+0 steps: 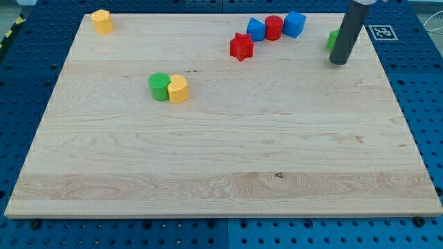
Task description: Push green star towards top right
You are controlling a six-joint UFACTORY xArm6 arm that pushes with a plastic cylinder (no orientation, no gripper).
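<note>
The green star [333,39] lies near the board's top right, mostly hidden behind my dark rod, so only its left edge shows. My tip [339,62] rests on the board just below the star, toward the view's bottom, touching or nearly touching it.
A red star [241,46], a blue block [257,30], a red cylinder [274,28] and a second blue block [295,23] cluster left of the rod. A green cylinder [159,86] touches a yellow block [178,89] at centre left. Another yellow block [102,21] sits top left. The wooden board [221,180] rests on a blue pegboard.
</note>
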